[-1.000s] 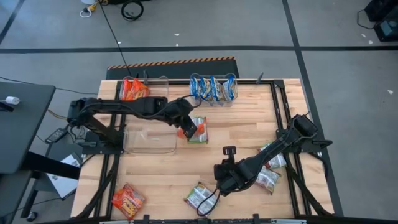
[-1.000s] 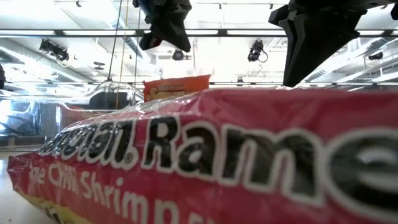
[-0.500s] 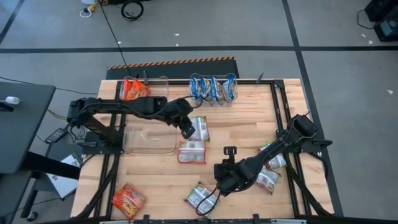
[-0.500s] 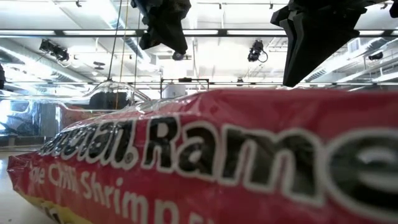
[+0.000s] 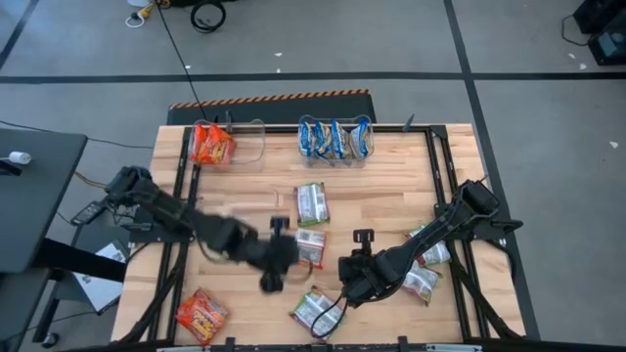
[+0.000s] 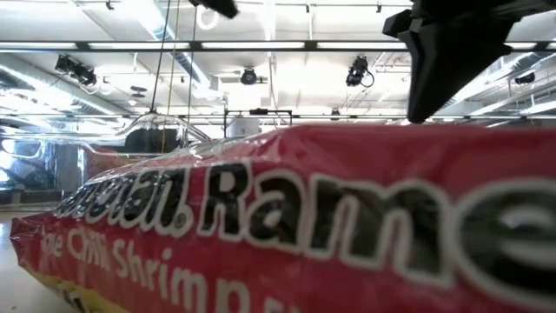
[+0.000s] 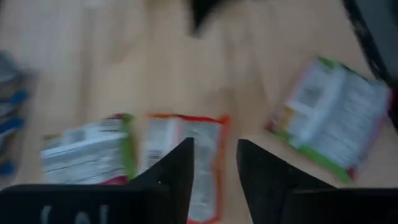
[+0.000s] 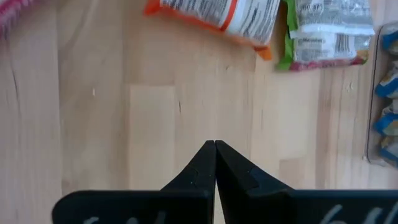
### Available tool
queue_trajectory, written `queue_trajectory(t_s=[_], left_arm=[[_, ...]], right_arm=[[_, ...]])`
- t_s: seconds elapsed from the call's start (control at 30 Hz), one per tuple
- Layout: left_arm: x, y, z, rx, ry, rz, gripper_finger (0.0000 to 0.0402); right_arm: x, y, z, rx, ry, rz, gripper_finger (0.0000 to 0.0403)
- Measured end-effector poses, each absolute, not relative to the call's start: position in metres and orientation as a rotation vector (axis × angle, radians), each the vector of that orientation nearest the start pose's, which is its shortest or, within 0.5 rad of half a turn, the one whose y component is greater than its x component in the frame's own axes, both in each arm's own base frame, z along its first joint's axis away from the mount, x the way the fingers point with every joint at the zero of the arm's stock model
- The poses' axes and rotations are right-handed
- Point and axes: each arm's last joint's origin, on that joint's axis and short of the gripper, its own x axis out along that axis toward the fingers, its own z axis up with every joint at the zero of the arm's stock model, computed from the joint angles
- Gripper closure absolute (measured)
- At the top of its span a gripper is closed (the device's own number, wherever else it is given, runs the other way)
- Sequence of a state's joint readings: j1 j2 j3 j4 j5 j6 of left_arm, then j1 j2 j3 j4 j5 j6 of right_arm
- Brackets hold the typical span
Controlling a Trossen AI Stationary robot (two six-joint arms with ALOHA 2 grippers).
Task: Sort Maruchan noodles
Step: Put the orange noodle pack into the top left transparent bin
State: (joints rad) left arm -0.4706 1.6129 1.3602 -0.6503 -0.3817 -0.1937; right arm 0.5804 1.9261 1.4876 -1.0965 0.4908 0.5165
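Two noodle packets (image 7: 186, 162) are lying on the bench (image 5: 391, 210) just ahead of the left claw (image 7: 214, 165), a third (image 7: 333, 121) lying apart to one side.

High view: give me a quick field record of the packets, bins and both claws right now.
orange-red bin: orange-red packets inside
blue bin: blue packets standing in a row
mid-table: green packet, orange-edged packet beside it
front edge: orange-red packet, green packet
right side: two green packets
left claw: open, empty, near the orange-edged packet
right claw: shut, empty, above bare table
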Motion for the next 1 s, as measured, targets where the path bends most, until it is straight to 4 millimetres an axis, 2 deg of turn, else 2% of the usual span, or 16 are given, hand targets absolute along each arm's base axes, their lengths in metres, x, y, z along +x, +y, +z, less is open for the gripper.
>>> queue_trajectory(t_s=[0.2,0.33,0.5,0.7,1.0], left_arm=[[0.316,-0.187,0.242,0.386,0.910,-0.078,0.0222],[0.327,-0.201,0.210,0.470,0.938,-0.092,0.0201],[0.330,-0.195,0.182,0.514,1.064,-0.045,0.0198],[0.335,-0.183,0.166,0.554,1.136,0.037,0.0198],[0.345,-0.171,0.131,0.649,1.227,0.056,0.0199]], right_arm=[[0.300,0.191,0.214,-0.356,1.292,-0.255,0.0389],[0.294,0.196,0.218,-0.335,1.279,-0.259,0.0389],[0.286,0.203,0.220,-0.302,1.275,-0.273,0.0389],[0.280,0.211,0.221,-0.283,1.258,-0.287,0.0389],[0.276,0.214,0.221,-0.283,1.244,-0.308,0.0389]])
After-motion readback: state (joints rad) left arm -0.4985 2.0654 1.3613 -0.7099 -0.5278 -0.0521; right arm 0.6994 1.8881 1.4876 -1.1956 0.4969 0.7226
